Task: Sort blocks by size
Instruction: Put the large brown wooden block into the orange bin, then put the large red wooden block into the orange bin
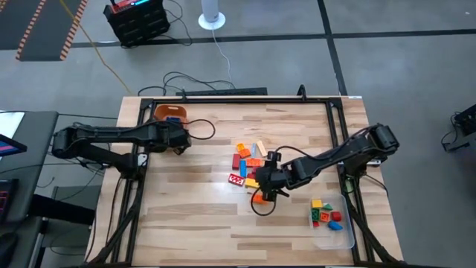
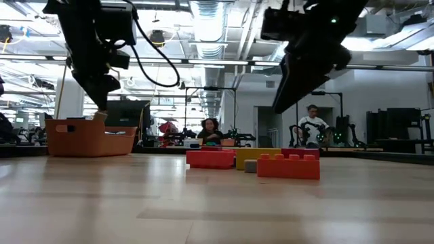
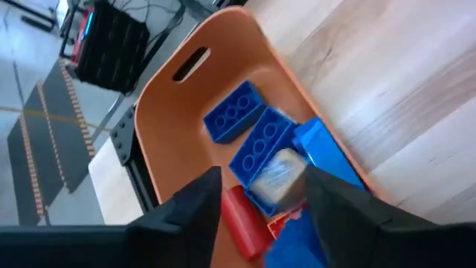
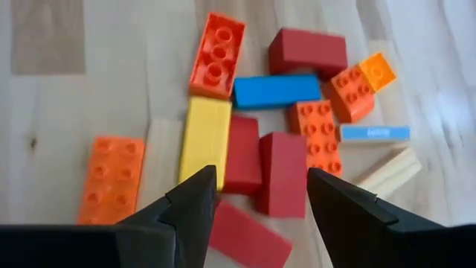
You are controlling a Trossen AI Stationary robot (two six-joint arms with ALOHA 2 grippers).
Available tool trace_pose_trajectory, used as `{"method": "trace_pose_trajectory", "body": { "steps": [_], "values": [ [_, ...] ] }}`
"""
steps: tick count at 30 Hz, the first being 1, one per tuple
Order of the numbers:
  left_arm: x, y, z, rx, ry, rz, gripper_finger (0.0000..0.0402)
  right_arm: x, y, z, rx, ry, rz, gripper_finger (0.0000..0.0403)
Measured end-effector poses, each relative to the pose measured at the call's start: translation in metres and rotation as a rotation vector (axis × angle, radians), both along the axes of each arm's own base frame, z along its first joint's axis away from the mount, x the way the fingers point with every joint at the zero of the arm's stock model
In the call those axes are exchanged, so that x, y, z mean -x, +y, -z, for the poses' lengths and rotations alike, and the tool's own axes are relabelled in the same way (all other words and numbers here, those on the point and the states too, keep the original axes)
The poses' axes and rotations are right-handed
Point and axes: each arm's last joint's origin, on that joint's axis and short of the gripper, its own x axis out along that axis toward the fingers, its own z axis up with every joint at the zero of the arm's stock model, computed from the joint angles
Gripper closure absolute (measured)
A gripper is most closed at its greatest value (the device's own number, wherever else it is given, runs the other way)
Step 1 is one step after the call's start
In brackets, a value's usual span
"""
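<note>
A pile of blocks in red, orange, yellow, blue and tan lies mid-table; the low view shows a red block and an orange-red one flat on the wood. My right gripper hangs open above the pile, its fingers to either side of two red blocks without touching them. My left gripper stands open over the orange bin, which holds blue blocks and a red one. A pale block, blurred, is in the air just below its fingers.
A clear tray at the near right holds several small blocks. A black frame runs along the table's edges. Bare wood lies at the near left. People sit in the room beyond the table.
</note>
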Motion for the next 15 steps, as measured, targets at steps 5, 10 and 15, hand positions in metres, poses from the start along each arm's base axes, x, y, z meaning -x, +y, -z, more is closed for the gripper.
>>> {"method": "trace_pose_trajectory", "body": {
  "steps": [5, 10, 15],
  "values": [
    [-0.006, -0.002, -0.002, -0.012, -0.024, 0.054, 0.0186, 0.001, 0.003, 0.001, -0.050, 0.004, 0.006, 0.0165],
    [-0.026, -0.015, -0.005, 0.048, -0.125, 0.250, 0.0181, 0.007, 0.004, 0.011, -0.117, 0.108, -0.034, 0.0165],
    [-0.039, -0.033, -0.010, 0.028, -0.170, 0.433, 0.0181, 0.015, 0.003, 0.018, -0.103, 0.218, -0.162, 0.0165]
  ]
}}
